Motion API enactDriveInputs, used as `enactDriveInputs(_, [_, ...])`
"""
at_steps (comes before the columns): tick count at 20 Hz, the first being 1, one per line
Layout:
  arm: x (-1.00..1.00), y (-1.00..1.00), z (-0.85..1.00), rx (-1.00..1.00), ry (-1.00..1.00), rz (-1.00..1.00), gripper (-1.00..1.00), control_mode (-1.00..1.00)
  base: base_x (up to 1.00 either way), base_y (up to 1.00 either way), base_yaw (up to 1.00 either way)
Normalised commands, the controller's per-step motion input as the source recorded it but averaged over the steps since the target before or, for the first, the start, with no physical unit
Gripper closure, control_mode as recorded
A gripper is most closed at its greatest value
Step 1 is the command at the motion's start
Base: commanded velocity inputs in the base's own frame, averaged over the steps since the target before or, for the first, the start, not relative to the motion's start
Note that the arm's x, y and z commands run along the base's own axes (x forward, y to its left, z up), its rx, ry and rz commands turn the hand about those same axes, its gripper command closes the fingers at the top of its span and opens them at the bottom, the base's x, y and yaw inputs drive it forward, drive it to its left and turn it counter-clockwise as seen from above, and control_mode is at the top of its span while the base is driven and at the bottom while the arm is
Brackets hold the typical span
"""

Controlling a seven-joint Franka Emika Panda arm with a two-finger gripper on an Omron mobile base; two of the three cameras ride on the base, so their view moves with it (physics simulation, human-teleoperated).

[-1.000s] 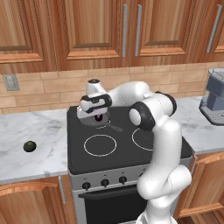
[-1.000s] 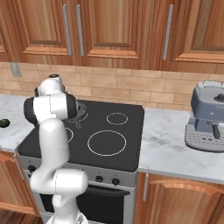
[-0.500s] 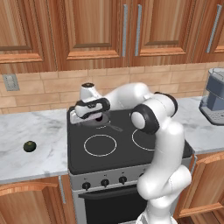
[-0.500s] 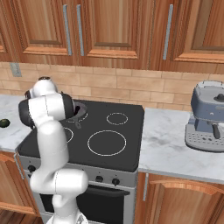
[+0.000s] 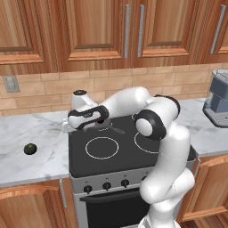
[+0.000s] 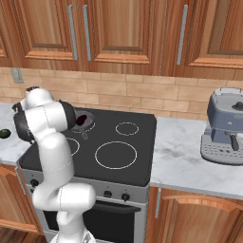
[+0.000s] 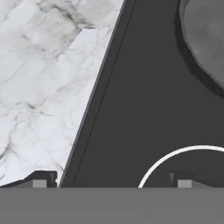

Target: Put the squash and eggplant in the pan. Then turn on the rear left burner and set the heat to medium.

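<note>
The squash (image 5: 30,148) is a small dark green ball lying on the marble counter left of the stove, also at the left edge (image 6: 4,133). The dark purple eggplant (image 6: 80,118) lies in the pan (image 6: 88,126) at the cooktop's rear left, covering the rear left burner. In the left base view the arm hides most of the pan, and its thin handle (image 5: 118,130) pokes out. My gripper (image 5: 73,127) hangs open and empty over the cooktop's left edge. In the hand view the gripper (image 7: 111,183) is between counter and cooktop, with the pan's rim (image 7: 205,43) at the top right.
The front left burner ring (image 5: 102,148) lies just right of the gripper. A small ring (image 6: 127,128) and a large ring (image 6: 116,154) mark the other burners. Knobs (image 5: 107,186) line the stove front. A coffee machine (image 6: 223,126) stands on the right counter.
The hand has swung left from above the pan to the cooktop's left edge, nearer the squash. Its jaws stayed open.
</note>
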Motion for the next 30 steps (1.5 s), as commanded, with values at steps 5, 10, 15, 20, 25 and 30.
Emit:
enactDriveInputs(5, [-0.51, 0.6, 0.01, 0.0, -0.01, 0.0, -1.0, -1.0, 0.0, 0.0, 0.0])
enactDriveInputs(10, [-0.44, 0.63, 0.05, 0.0, 0.0, 0.0, -1.0, -1.0, 0.0, 0.0, 0.0])
enactDriveInputs(15, [-0.1, 0.51, 0.14, 0.03, 0.0, 0.01, -1.0, -1.0, 0.0, 0.0, 0.0])
enactDriveInputs(20, [0.0, 0.4, 0.03, 0.07, 0.0, 0.02, -1.0, -1.0, 0.0, 0.0, 0.0])
enactDriveInputs(25, [0.0, 0.41, 0.0, 0.05, 0.0, 0.01, -1.0, -1.0, 0.0, 0.0, 0.0])
enactDriveInputs(30, [0.0, 0.42, 0.0, 0.0, 0.0, 0.0, -1.0, -1.0, 0.0, 0.0, 0.0])
